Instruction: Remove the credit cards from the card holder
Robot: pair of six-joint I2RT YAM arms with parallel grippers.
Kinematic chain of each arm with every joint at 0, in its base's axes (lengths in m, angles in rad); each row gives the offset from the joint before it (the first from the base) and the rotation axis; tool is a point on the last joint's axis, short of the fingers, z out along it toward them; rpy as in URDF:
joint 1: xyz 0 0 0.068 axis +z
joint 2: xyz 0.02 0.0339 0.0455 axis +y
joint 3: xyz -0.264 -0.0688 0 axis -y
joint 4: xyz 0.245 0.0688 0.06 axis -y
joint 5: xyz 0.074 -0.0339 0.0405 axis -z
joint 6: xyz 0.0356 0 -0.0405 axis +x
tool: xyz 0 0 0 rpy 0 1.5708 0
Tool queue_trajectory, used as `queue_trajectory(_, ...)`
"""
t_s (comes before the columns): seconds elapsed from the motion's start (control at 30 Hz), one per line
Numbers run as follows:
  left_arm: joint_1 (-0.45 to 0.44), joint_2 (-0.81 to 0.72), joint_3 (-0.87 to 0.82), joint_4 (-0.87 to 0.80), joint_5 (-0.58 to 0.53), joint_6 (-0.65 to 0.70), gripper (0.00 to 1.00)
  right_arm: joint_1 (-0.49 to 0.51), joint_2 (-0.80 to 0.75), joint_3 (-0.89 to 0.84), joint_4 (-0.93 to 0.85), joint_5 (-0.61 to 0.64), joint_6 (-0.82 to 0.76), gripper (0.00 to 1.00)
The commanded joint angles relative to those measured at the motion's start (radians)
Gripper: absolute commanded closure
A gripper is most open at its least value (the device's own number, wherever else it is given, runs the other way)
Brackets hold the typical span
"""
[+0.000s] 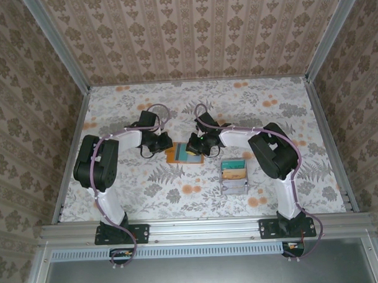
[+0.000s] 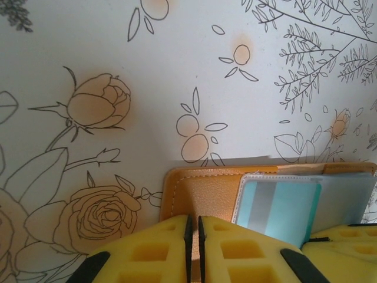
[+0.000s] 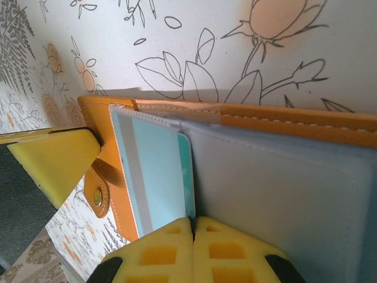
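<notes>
Top external view: open orange leather folding card holder lying flat mid-table, between both arms.
Left gripper looks pinched onto its orange edge, probably anchoring it. Right gripper is closed right at the teal striped credit card, which sits tucked in a clear plastic sleeve. Grey rectangular tray nearby holds teal and yellow cards.

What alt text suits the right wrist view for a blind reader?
An open orange leather folding wallet lies on a floral tablecloth, with a teal card in its clear sleeve. The shut yellow right hand sits at the bottom, beside the card.
</notes>
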Motion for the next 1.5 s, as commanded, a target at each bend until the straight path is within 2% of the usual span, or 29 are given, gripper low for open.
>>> queue_trajectory(0.0,-0.003,-0.031,-0.02,-0.029,0.027,0.022,0.87,-0.004,0.006,0.015,-0.043,0.009,-0.015,1.0)
queue_trajectory(0.3,-0.044,-0.014,0.005,-0.009,0.079,0.04,0.9,0.002,0.023,0.028,-0.044,-0.004,-0.015,1.0)
queue_trajectory(0.67,-0.046,0.026,0.017,-0.089,-0.011,0.045,1.0,0.0,0.02,0.025,-0.058,0.008,-0.016,1.0)
queue_trajectory(0.9,-0.033,0.039,0.003,-0.103,-0.047,0.033,1.0,-0.012,0.001,-0.006,-0.08,0.038,-0.023,1.0)
queue_trajectory(1.47,-0.027,0.049,-0.002,-0.101,-0.041,0.029,1.0,-0.042,-0.048,-0.048,-0.093,0.047,-0.046,1.0)
